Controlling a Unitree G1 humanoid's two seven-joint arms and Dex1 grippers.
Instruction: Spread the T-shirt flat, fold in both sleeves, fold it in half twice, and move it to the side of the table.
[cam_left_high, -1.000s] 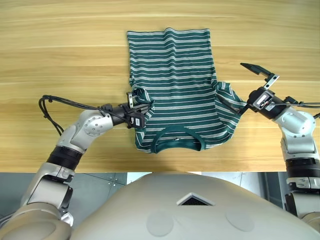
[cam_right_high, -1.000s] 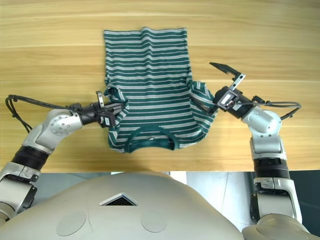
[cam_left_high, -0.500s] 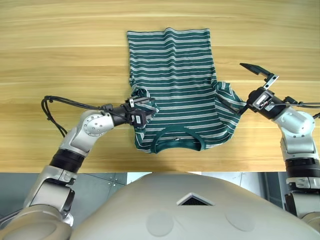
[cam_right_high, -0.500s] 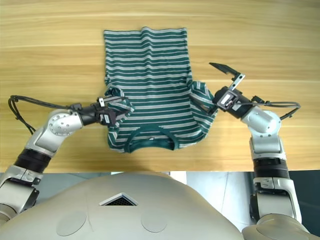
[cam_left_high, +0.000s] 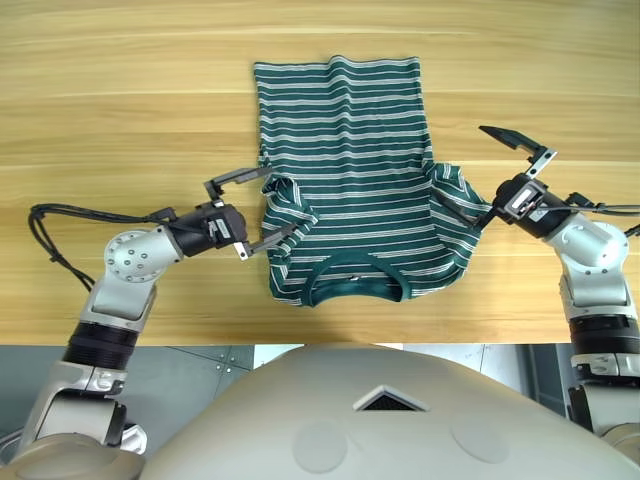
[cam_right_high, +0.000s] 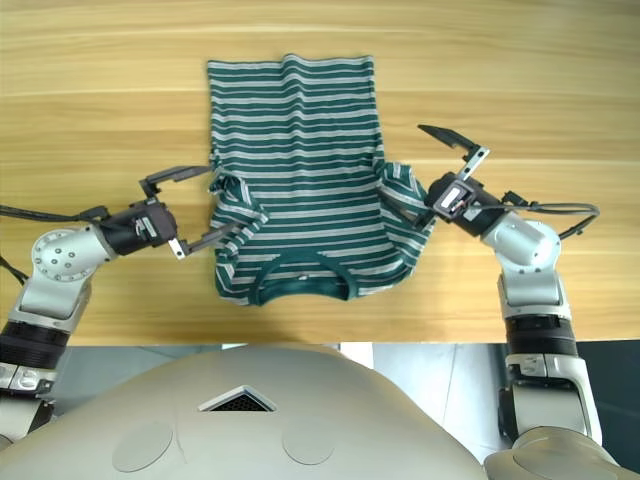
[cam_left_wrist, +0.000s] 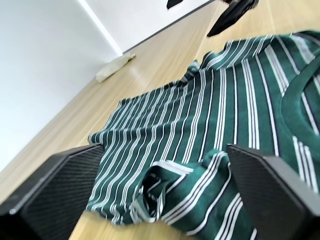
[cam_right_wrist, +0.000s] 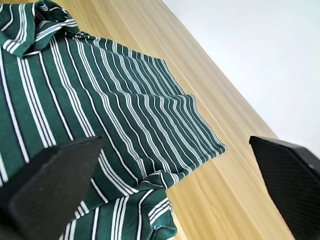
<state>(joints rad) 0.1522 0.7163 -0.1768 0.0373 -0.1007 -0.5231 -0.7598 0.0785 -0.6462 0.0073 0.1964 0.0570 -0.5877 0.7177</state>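
Observation:
A green T-shirt (cam_left_high: 345, 150) with white stripes lies on the wooden table (cam_left_high: 120, 90), collar (cam_left_high: 357, 280) toward me. Its left sleeve (cam_left_high: 287, 198) is bunched and turned in onto the body. The right sleeve (cam_left_high: 458, 200) still sticks out, rumpled. My left gripper (cam_left_high: 281, 199) is open, one finger on each side of the bunched left sleeve (cam_left_wrist: 167, 182), holding nothing. At the shirt's right edge my right gripper (cam_left_high: 462, 162) stands wide open, its lower finger against the right sleeve and its upper finger raised over bare wood.
Bare wood stretches on both sides of the shirt and beyond its hem (cam_left_high: 335, 65). The table's front edge (cam_left_high: 200, 342) runs just under the collar. A black cable (cam_left_high: 60, 215) loops beside my left arm. A small pale object (cam_left_wrist: 115, 67) lies far off on the table.
My left gripper has opened, let go of the left sleeve and risen. The sleeve stays turned in on the shirt. The right arm has not moved.

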